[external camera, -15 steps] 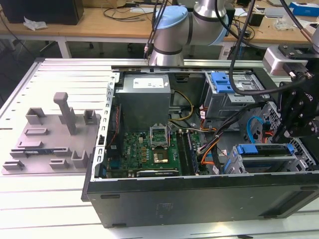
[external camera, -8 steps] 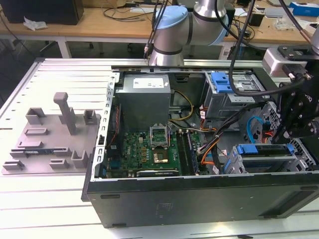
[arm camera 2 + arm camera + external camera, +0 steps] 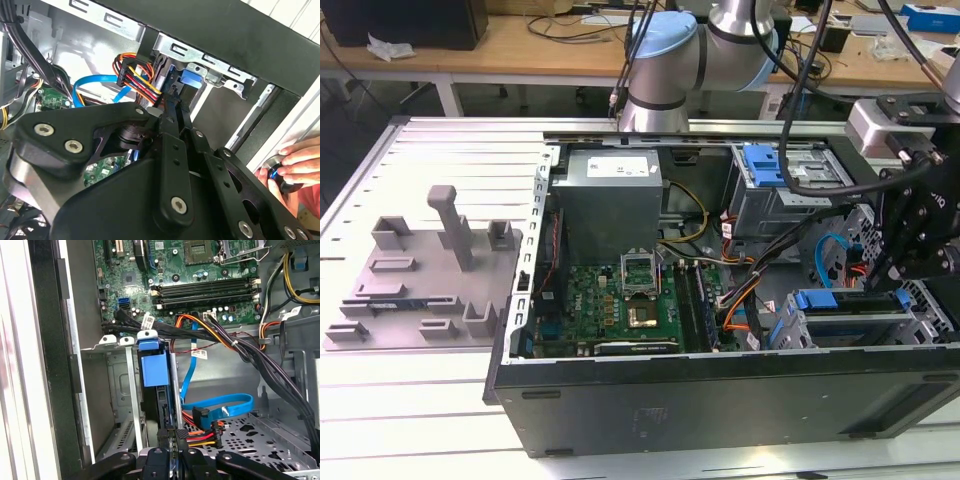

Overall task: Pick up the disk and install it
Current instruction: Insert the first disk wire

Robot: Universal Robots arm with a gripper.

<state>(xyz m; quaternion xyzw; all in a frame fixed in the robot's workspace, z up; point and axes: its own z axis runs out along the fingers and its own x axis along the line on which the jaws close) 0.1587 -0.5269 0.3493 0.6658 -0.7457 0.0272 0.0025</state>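
The disk (image 3: 154,371), seen edge-on with its blue frame, is seated in the drive cage (image 3: 116,390) of the open computer case (image 3: 720,395) on the table (image 3: 420,420). The end effector (image 3: 174,436) is held just beside the disk's edge; it is nearly closed, most likely clamped on something.

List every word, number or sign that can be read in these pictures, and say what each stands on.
No text here can be read for certain.
Power supply label, exterior view: print is there but too small to read.
White cable tag, first wrist view: dark print, too blurred to read.
Motherboard, first wrist view: fine white markings, too small to read.
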